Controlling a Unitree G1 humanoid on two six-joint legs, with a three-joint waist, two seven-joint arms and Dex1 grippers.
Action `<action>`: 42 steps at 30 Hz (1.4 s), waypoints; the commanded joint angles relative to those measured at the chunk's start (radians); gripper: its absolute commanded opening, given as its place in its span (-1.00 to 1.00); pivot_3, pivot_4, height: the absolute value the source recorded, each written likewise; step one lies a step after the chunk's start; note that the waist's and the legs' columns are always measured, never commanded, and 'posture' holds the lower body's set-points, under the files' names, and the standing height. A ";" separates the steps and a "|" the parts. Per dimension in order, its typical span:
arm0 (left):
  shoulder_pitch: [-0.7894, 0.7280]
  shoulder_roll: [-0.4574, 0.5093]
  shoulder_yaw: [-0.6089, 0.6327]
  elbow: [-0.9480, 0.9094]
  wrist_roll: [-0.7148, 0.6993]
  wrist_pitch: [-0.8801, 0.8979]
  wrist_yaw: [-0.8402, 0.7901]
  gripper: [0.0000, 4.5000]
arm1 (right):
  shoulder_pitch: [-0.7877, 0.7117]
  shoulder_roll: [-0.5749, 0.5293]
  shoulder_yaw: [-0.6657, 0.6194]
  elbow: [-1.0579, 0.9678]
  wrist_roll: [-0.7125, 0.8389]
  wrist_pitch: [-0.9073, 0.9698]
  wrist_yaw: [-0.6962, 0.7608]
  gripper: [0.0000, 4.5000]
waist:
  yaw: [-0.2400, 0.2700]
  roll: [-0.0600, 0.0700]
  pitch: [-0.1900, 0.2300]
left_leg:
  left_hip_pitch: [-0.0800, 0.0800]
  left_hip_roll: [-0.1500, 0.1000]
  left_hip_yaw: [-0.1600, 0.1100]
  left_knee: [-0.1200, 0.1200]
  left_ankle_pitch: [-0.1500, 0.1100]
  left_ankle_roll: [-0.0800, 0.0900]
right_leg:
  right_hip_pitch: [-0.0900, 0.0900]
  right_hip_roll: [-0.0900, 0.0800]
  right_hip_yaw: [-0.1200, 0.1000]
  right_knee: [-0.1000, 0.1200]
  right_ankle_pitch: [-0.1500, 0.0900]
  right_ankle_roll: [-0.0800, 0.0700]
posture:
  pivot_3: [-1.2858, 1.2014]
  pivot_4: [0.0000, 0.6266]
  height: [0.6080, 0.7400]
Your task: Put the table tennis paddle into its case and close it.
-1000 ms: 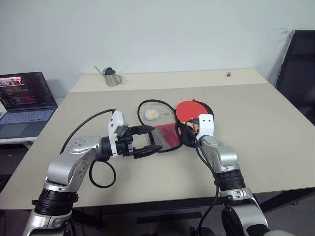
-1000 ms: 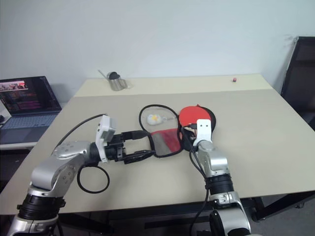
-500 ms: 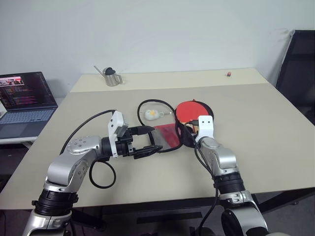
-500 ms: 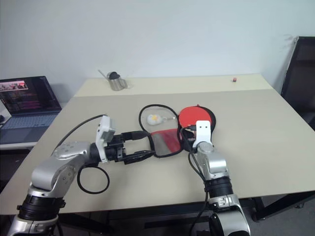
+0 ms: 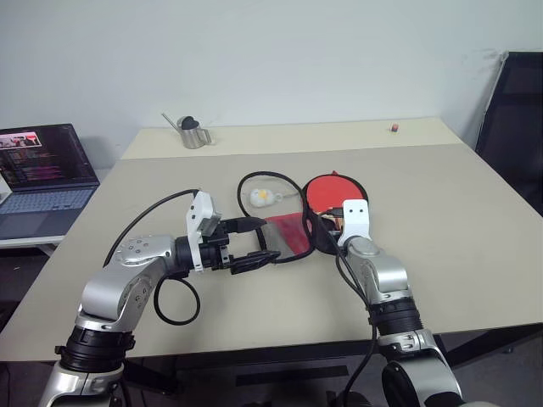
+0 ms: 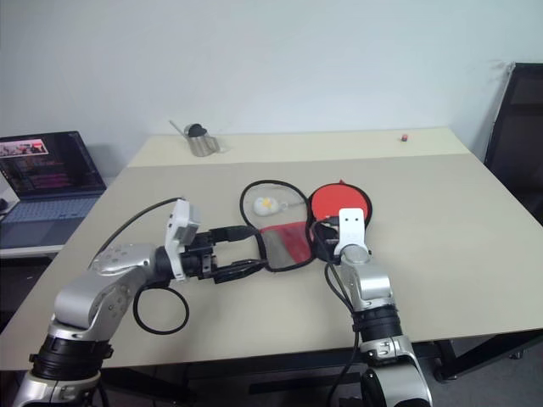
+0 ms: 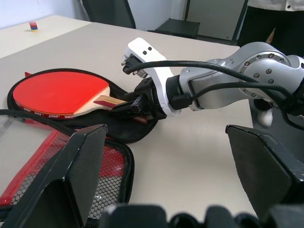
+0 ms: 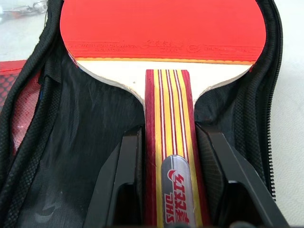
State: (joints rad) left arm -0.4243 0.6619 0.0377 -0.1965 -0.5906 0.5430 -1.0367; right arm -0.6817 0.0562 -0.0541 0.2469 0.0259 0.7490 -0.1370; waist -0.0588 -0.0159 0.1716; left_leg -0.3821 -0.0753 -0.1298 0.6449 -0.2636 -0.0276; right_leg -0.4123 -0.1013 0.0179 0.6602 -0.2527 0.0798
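The table tennis paddle [image 5: 327, 191] lies flat inside the black half of the open case [image 8: 95, 123], red face up. Its striped handle [image 8: 172, 142] points toward me. My right gripper [image 8: 172, 135] is shut on that handle, one black finger [image 8: 128, 166] pressed to each side. The case's red mesh flap [image 5: 286, 231] lies folded open on the table to the left of the paddle. My left gripper [image 5: 263, 241] hovers level just left of that flap, jaws wide open and empty, pointing at the right gripper [image 7: 130, 107].
A small white and yellow item [image 5: 260, 197] lies in the clear far part of the flap, ringed by the flap's black rim. A metal watering can [image 5: 193, 133] and a small red object [image 5: 394, 128] sit at the table's far edge. A laptop [image 5: 38, 170] stands at left, a black chair [image 5: 513, 110] at right.
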 commanded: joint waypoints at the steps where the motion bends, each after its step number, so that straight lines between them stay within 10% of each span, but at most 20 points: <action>1: -0.004 0.000 0.016 -0.028 -0.010 -0.012 0.001 0.95 | -0.002 0.023 -0.001 -0.063 0.026 -0.016 0.015 -0.03 | 0.000 0.000 0.000 | 0.000 0.000 0.000 0.000 0.000 0.000 | 0.000 0.000 0.000 0.000 0.000 0.000 | 0.03 -0.52 1.00; 8: -0.003 -0.008 0.014 -0.028 -0.008 -0.018 0.007 0.95 | 0.016 0.026 0.037 -0.192 0.029 0.055 0.041 0.99 | 0.001 0.000 0.000 | 0.000 0.000 0.000 0.000 0.000 0.000 | 0.000 0.000 0.000 0.000 0.000 0.000 | 0.03 -0.52 1.00; 16: -0.003 -0.030 0.050 0.010 0.021 -0.052 0.079 0.95 | 0.093 -0.037 0.064 -0.459 0.105 0.213 0.169 0.99 | 0.002 0.000 0.000 | 0.000 0.000 0.000 0.000 0.000 0.000 | 0.000 0.000 0.000 0.000 0.000 0.000 | 0.03 -0.52 1.00; 22: -0.015 -0.021 0.072 0.089 0.064 -0.099 0.111 0.95 | 0.147 -0.344 0.102 -0.634 0.257 0.180 0.549 0.99 | 0.009 0.000 0.000 | 0.000 0.000 -0.001 0.000 0.000 0.000 | 0.002 0.000 -0.002 -0.002 0.000 0.000 | 0.03 -0.52 1.00; 42: -0.139 -0.060 0.013 0.596 0.329 -0.362 0.169 0.95 | 0.110 -0.789 -0.071 -0.575 0.556 0.099 1.016 0.99 | 0.029 -0.002 0.001 | -0.001 0.000 -0.002 0.000 -0.001 0.000 | 0.004 -0.001 -0.004 -0.005 0.000 0.001 | 0.03 -0.52 1.00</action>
State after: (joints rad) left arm -0.5359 0.6020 0.0534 0.3684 -0.2842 0.2219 -0.8646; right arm -0.5659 -0.7200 -0.1243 -0.3245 0.5843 0.8789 0.8693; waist -0.0295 -0.0180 0.1727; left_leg -0.3829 -0.0757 -0.1320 0.6451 -0.2641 -0.0271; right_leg -0.4084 -0.1023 0.0138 0.6550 -0.2528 0.0804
